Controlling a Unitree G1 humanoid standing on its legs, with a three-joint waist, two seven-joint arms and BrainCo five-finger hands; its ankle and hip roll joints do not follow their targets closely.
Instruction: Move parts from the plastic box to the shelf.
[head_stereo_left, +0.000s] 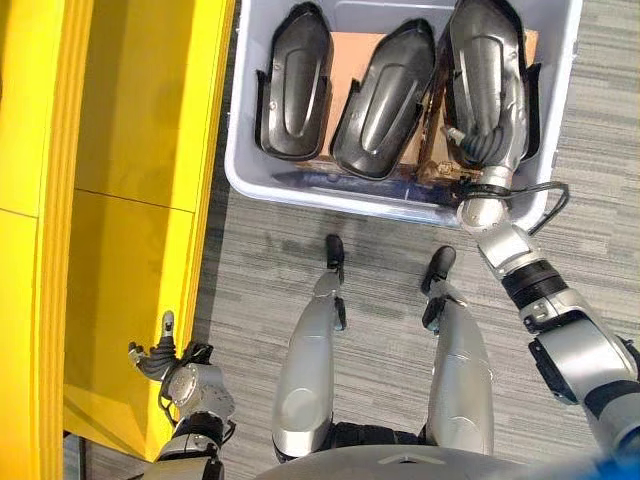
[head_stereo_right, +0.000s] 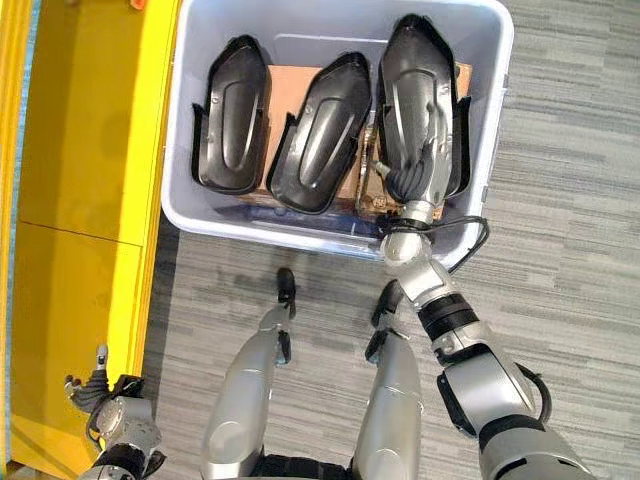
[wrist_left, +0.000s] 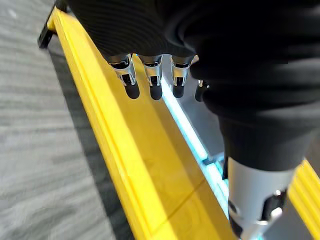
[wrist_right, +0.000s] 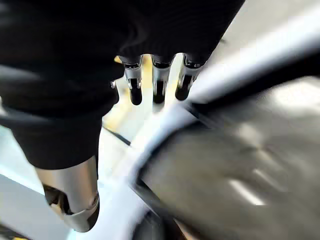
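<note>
Your left hand (head_stereo_left: 170, 372) hangs beside yellow shelf (head_stereo_left: 130, 150), fingers slack, empty. Three black parts (head_stereo_left: 385, 100) sit in grey plastic box (head_stereo_left: 565, 60). Your right hand (head_stereo_right: 415, 175) is moving over rightmost part (head_stereo_right: 420, 75); grasp unclear.

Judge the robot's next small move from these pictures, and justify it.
Probably curl the right hand around the rightmost black moulded plastic part and lift. It is moving over that part in the pale grey plastic box; its fingers look uncurled in the right wrist view.
</note>
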